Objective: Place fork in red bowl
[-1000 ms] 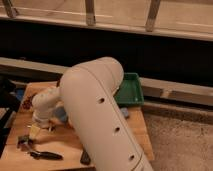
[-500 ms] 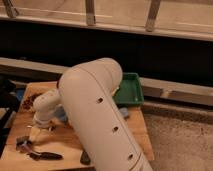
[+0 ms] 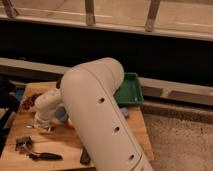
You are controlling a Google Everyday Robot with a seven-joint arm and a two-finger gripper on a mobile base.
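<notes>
the big white arm (image 3: 100, 115) fills the middle of the view, its elbow high and the forearm sloping down to the left. the hand (image 3: 42, 125) is low over the left part of the wooden tabletop (image 3: 60, 146), right at the surface. whether it is open or closed, i cannot tell - its tip is a pale blur against the wood.

a thin pale sliver lies on the wood at the hand's tip, and that looks to be the fork (image 3: 33, 127). it is touching or just beside the hand, and i cannot tell whether it is gripped.

just right of the wrist a small patch of orange-red peeks out from behind the arm, which may be the red bowl (image 3: 70, 123). most of it is hidden. a blue thing (image 3: 62, 115) sits just above that patch, tucked against the forearm.

nearer the camera, a black-handled tool (image 3: 42, 156) lies flat on the tabletop, its metal head toward the left edge, apart from the hand. a dark object (image 3: 85, 158) pokes out from under the arm at the bottom.

at the far left of the tabletop there is some brownish clutter (image 3: 27, 102), too blurred to name. a green tray (image 3: 131, 90) sits at the far right corner - well apart from the hand, on the other side of the arm. grey floor (image 3: 180, 145) lies to the right.
</notes>
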